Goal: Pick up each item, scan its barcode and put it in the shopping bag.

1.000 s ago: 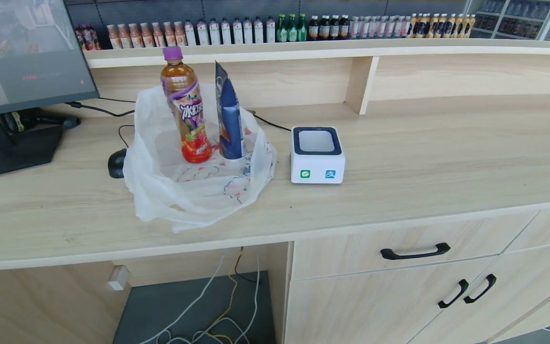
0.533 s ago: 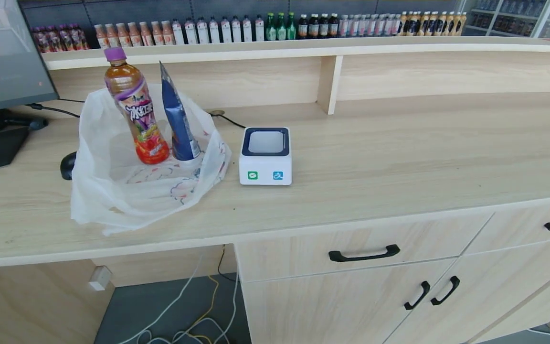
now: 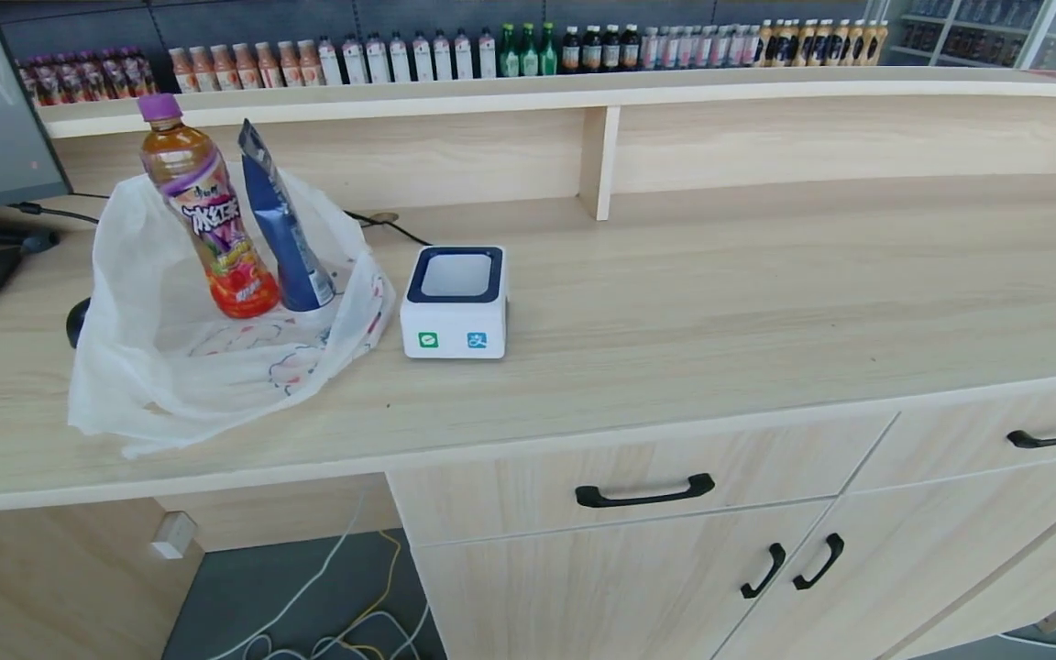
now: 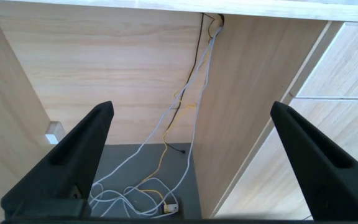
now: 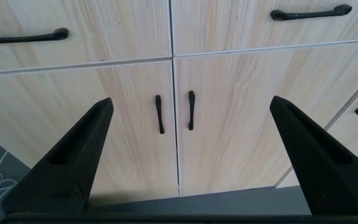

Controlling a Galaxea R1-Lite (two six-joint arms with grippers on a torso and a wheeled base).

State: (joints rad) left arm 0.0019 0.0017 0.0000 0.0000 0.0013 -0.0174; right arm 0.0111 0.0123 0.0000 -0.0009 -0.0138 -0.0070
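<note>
left hand (image 4: pixel 191 109): fingers spread wide, nothing between them, held below the bench (image 3: pixel 675 312) top, facing the recess under it. right hand (image 5: pixel 191 102): same wide spread, empty, below the bench top, facing its front.

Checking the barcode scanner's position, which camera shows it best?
The head view: the scanner sits whole on the counter beside the shopping bag. The left wrist view faces cables below, the right wrist view cabinet doors.

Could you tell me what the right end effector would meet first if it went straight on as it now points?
Probably the cabinet doors, near their two vertical handles; the right end effector has nothing visible before them, though depth is unclear.
</note>
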